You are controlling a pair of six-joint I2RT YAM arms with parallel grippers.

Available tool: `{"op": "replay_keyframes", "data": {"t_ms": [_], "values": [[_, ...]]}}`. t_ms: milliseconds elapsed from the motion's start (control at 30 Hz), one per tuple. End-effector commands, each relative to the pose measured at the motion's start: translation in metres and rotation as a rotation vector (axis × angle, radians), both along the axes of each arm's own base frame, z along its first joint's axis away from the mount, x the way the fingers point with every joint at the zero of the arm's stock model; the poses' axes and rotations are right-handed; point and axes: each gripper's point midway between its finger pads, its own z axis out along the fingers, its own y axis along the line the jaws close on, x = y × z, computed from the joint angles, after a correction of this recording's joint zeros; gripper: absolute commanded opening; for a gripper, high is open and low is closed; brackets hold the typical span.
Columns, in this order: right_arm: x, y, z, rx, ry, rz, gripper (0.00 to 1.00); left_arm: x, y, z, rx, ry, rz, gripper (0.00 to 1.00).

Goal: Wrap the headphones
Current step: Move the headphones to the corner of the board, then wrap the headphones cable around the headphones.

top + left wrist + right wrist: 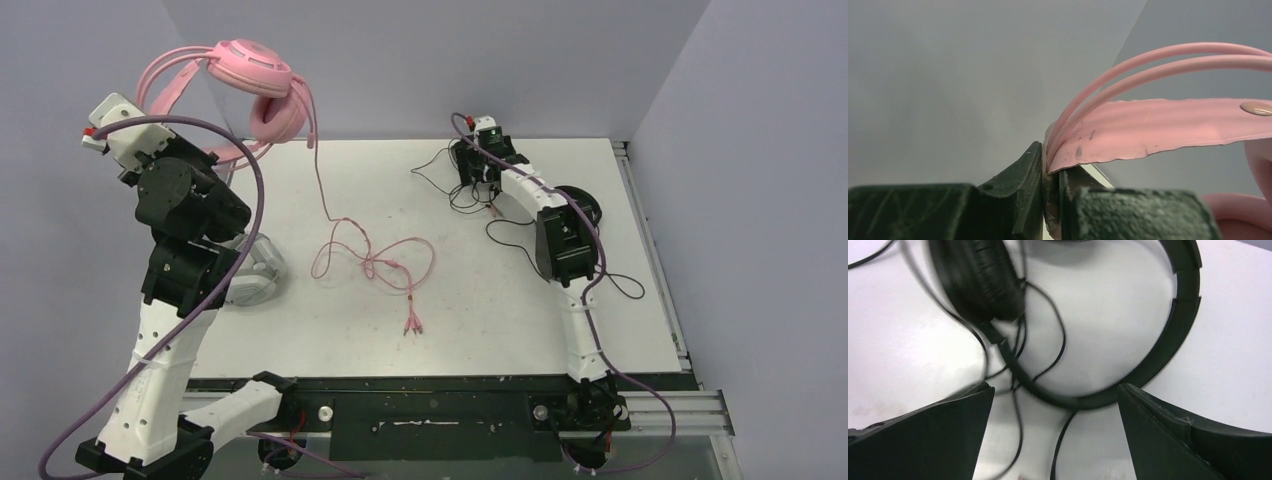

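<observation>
- Top view: the pink headset (262,85) hangs in the air at 10 o'clock. Its cable (370,262) trails down to a loose tangle in the middle of the surface (480,330). A white-grey headset (255,278) lies at 9 and a black headset (466,180) at 1.
- Left wrist: the left fingers (1034,167) are clamped on the pink headband (1158,127).
- Right wrist: the right fingers (955,430) stand wide apart, holding nothing, over the black headset on the surface.
</observation>
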Motion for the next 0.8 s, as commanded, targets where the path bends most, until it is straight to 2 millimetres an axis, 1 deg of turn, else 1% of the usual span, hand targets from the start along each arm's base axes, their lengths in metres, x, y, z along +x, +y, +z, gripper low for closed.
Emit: {"op": "replay_keyframes", "data": {"t_ms": [0,33,67,100,133,233,300,367,433,467,500,533,600,667,767], "values": [[-0.028,0.053,0.162,0.104,-0.268,0.165,1.0,0.004,-0.012,0.019,-0.088,-0.152,-0.109,0.0],[-0.037,0.057,0.171,0.118,-0.274,0.193,1.0,0.008,-0.016,0.017,-0.09,-0.144,-0.124,0.0],[-0.046,0.06,0.175,0.123,-0.27,0.215,1.0,0.012,-0.019,0.016,-0.092,-0.135,-0.141,0.0],[-0.052,0.062,0.186,0.129,-0.283,0.227,1.0,0.015,-0.023,0.014,-0.095,-0.125,-0.158,0.0],[-0.062,0.065,0.185,0.132,-0.277,0.244,1.0,0.018,-0.026,0.012,-0.102,-0.119,-0.177,0.0],[-0.092,0.077,0.194,0.166,-0.301,0.328,1.0,0.025,-0.036,0.008,-0.124,-0.114,-0.237,0.0],[-0.116,0.092,0.2,0.213,-0.317,0.415,1.0,0.028,-0.043,0.008,-0.143,-0.116,-0.28,0.0],[-0.145,0.111,0.212,0.264,-0.346,0.511,1.0,0.033,-0.053,0.007,-0.161,-0.11,-0.334,0.0],[-0.175,0.13,0.233,0.308,-0.414,0.61,1.0,0.041,-0.065,0.004,-0.182,-0.082,-0.392,0.0],[-0.19,0.138,0.243,0.332,-0.451,0.654,1.0,0.045,-0.071,0.001,-0.196,-0.066,-0.418,0.0],[-0.205,0.141,0.256,0.363,-0.494,0.686,1.0,0.05,-0.077,-0.004,-0.213,-0.047,-0.444,0.0],[-0.217,0.142,0.271,0.408,-0.539,0.707,1.0,0.054,-0.083,-0.008,-0.227,-0.032,-0.468,0.0],[-0.237,0.139,0.292,0.496,-0.592,0.725,1.0,0.063,-0.096,-0.019,-0.257,0.0,-0.518,0.0],[-0.249,0.135,0.303,0.548,-0.607,0.735,1.0,0.073,-0.111,-0.031,-0.293,0.037,-0.573,0.0],[-0.266,0.13,0.315,0.582,-0.624,0.761,0.99,0.092,-0.135,-0.058,-0.367,0.129,-0.665,0.0]]}}
